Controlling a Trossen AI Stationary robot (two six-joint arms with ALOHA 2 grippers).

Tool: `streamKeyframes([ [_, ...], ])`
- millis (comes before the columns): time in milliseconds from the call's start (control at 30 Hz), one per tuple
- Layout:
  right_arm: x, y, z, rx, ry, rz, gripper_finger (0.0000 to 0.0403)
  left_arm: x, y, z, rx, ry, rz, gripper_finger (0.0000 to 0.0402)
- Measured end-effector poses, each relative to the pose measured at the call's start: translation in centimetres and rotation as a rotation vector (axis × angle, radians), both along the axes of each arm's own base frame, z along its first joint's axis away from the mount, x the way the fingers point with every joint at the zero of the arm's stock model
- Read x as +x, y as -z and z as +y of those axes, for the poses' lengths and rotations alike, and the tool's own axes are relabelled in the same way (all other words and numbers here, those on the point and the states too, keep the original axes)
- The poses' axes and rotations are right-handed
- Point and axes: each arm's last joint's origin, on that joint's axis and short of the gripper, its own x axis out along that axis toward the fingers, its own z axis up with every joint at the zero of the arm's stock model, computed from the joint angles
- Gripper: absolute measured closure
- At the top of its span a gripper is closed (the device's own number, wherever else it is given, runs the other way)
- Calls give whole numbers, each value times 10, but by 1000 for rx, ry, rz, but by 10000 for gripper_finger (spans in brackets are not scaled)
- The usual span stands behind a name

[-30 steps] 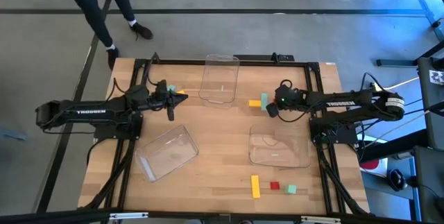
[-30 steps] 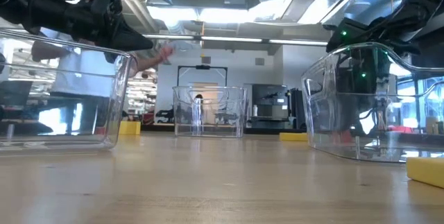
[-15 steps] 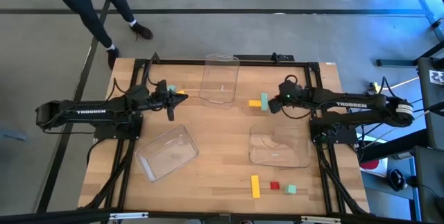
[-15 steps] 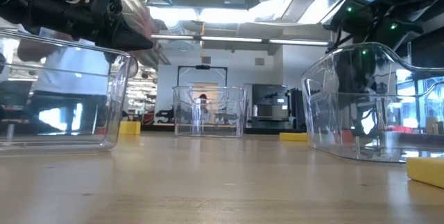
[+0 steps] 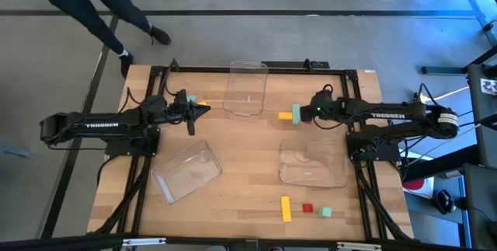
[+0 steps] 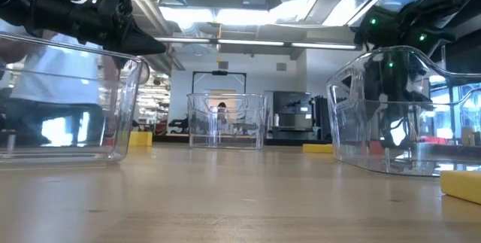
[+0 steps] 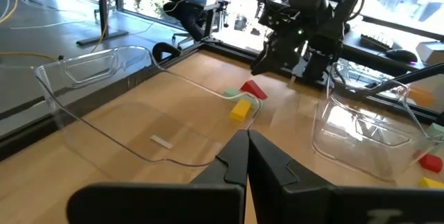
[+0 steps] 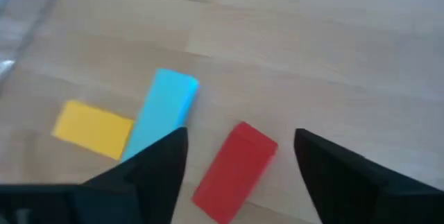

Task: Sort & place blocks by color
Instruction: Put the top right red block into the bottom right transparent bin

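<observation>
On my overhead feed the wooden bench (image 5: 248, 165) fills the middle of the frame, with a person (image 5: 93, 2) standing by its upper left corner on the floor. Three clear trays sit on it: one (image 5: 247, 88) at upper centre, one (image 5: 187, 171) tilted at lower left, and one (image 5: 312, 163) at lower right. The left arm (image 5: 101, 123) reaches in from the left edge, and its left claw (image 5: 192, 114) hangs at mid-left with the fingers pressed together, holding nothing that I can see. Just beside the claw, on its upper side, lie a yellow block (image 5: 203, 105) and a mint block (image 5: 192, 98), partly hidden by the claw. The right arm (image 5: 388, 116) comes in from the right edge, and its right claw (image 8: 239, 148) is right of centre in the upper half, fingers spread apart with a red bar (image 8: 234, 170) lying between them on the bench, not gripped. Beside that bar lie a mint bar (image 8: 161, 112) and a yellow bar (image 8: 93, 128), the yellow one farthest out. Along the bottom of the overhead frame, right of centre, sit a long yellow bar (image 5: 286, 208), a small red cube (image 5: 307, 208) and a small mint cube (image 5: 326, 213), all outside the trays.
</observation>
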Motion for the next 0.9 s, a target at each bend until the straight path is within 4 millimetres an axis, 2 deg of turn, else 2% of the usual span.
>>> streamKeyframes([
  [100, 4, 9, 3, -1, 73, 31, 115, 0, 0, 0, 0, 0, 0, 401],
  [267, 17, 22, 9, -27, 97, 20, 112, 0, 0, 0, 0, 0, 0, 401],
  [733, 24, 52, 16, -57, 222, 111, 112, 0, 0, 0, -1, 3, 0, 401],
  [800, 24, 55, 15, -68, 244, 114, 119, 0, 0, 0, -1, 3, 0, 401],
  [900, 24, 57, 15, -79, 251, 128, 149, 0, 0, 0, -1, 3, 0, 401],
])
